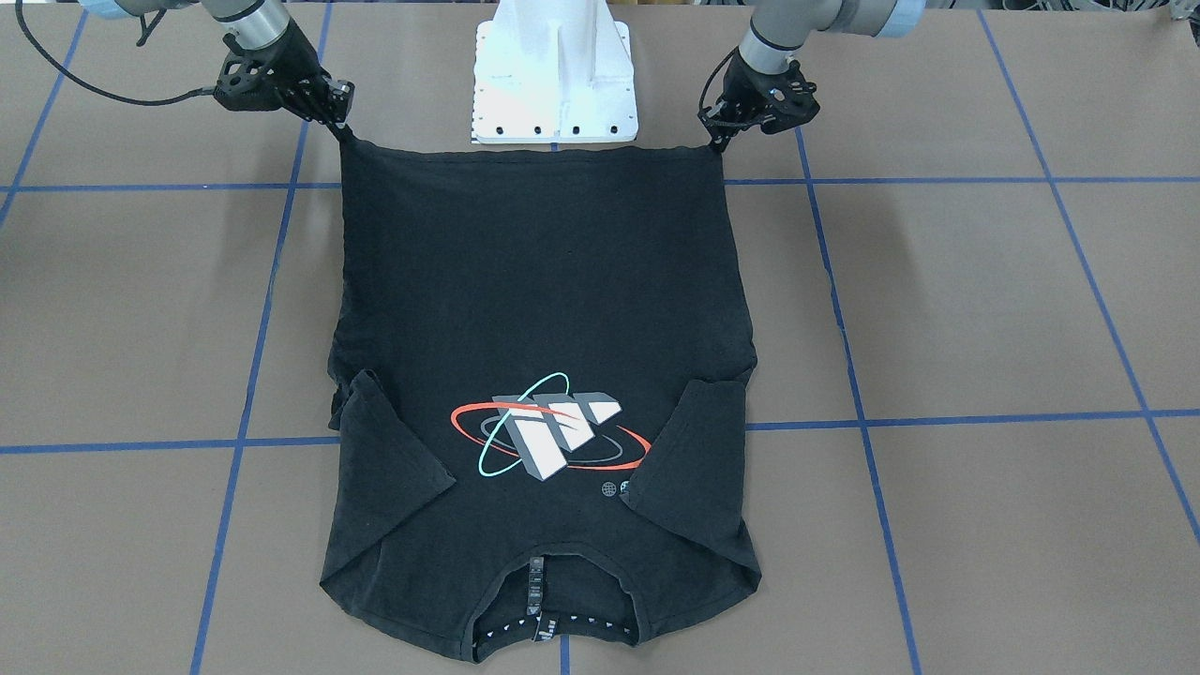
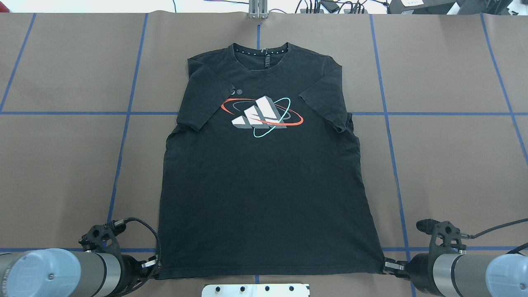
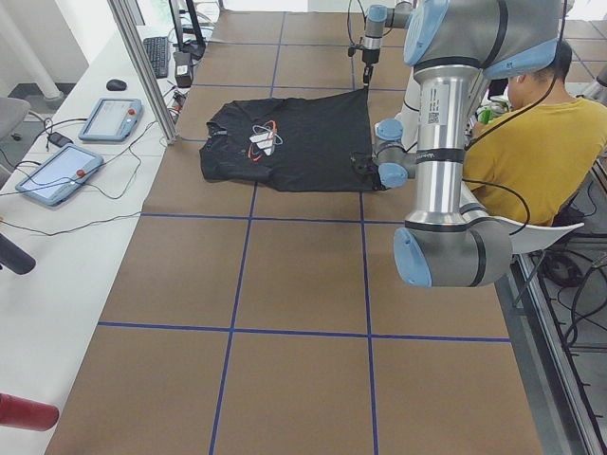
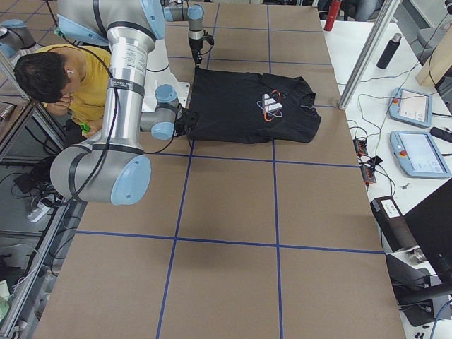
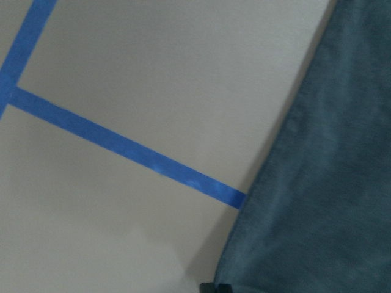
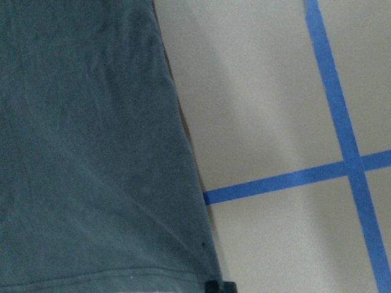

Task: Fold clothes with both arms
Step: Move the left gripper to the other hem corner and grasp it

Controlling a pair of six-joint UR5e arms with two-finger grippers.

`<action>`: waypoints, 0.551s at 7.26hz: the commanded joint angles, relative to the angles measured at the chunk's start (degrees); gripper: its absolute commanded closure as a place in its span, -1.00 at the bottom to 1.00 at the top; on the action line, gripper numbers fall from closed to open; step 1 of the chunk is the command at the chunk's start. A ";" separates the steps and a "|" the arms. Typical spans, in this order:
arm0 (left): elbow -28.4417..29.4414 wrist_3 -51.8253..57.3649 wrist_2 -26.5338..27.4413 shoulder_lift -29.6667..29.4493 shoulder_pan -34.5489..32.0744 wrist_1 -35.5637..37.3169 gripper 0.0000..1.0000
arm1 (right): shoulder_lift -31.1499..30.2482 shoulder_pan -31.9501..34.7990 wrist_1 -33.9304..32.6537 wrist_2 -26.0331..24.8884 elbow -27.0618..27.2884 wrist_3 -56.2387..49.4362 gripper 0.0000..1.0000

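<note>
Here, from the front, the T-shirt lies flat, logo up, on the table; the left pincer and right pincer each clench a hem corner. Overhead, its collar lies at the table's far side.

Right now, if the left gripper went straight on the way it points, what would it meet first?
The T-shirt: the left gripper sits at its hem corner, apparently pinching it; the table lies just beneath.
</note>
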 commanded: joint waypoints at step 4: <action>-15.06 -0.17 -1.47 5.20 -1.49 0.84 1.00 | -4.93 3.80 0.38 7.49 7.63 0.00 1.00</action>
